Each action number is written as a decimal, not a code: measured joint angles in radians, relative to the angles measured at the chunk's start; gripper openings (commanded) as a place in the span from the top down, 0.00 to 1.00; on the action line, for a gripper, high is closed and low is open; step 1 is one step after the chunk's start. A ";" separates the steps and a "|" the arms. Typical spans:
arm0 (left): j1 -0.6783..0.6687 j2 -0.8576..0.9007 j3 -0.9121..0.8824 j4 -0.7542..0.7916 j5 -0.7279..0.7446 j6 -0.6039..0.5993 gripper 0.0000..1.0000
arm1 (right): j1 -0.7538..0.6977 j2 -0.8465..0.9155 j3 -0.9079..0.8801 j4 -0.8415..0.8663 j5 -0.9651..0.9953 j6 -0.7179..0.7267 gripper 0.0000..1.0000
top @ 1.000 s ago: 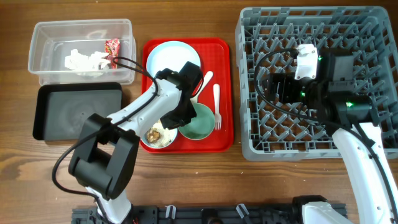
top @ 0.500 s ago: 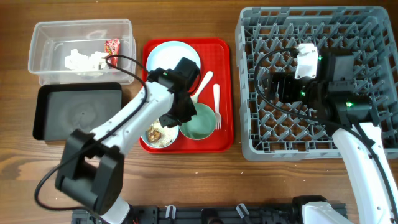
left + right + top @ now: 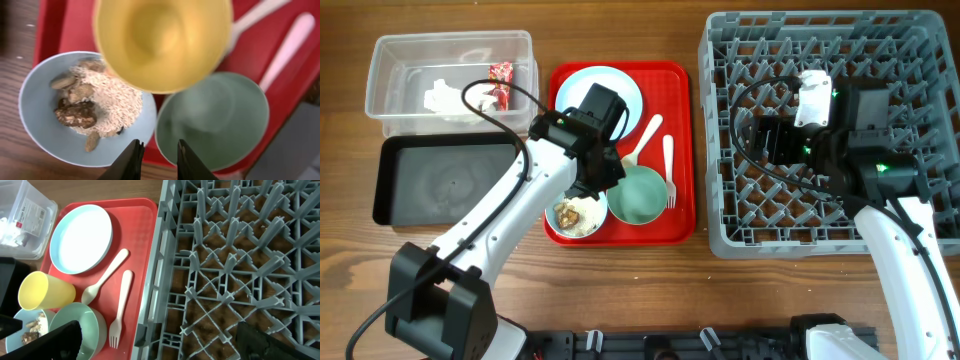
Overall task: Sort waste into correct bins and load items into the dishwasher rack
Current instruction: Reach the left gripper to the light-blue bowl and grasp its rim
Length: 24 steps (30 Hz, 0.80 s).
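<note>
From overhead, your left fingers [image 3: 600,180] hang over the red tray [image 3: 680,100], between the plate [image 3: 575,85] and the blue bowl [image 3: 553,222] and mint bowl [image 3: 642,197]. The arm hides their state here. The tissue [image 3: 448,97] and wrapper [image 3: 501,72] lie in the tub [image 3: 380,60], with the black tray [image 3: 445,180] just beside it on the surface. Your right fingers [image 3: 767,140] hover over the rack [image 3: 910,60].

In the left wrist view, your fingers are parted a little and grip nothing. They are above the spot where the blue bowl, full of scraps [image 3: 107,100], meets the mint bowl. The cup [image 3: 162,42] stands upright just beyond both.

In the right wrist view, your fingers are spread wide and empty near the rack's left edge. The spoon [image 3: 106,275] and fork [image 3: 120,305] lie side by side on the red tray.
</note>
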 measured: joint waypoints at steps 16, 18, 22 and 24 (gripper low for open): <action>0.000 0.011 -0.203 0.285 -0.076 -0.140 0.60 | 0.000 0.000 0.000 -0.007 0.000 0.000 0.00; 0.000 0.012 -0.206 0.286 -0.076 -0.141 0.59 | 0.000 0.000 0.000 -0.007 0.000 0.000 0.00; 0.000 0.029 -0.207 0.289 -0.077 -0.142 0.59 | 0.000 0.000 0.000 -0.007 0.000 0.000 0.00; 0.000 0.044 -0.207 0.289 -0.080 -0.142 0.59 | 0.000 0.000 0.000 -0.007 0.000 0.000 0.00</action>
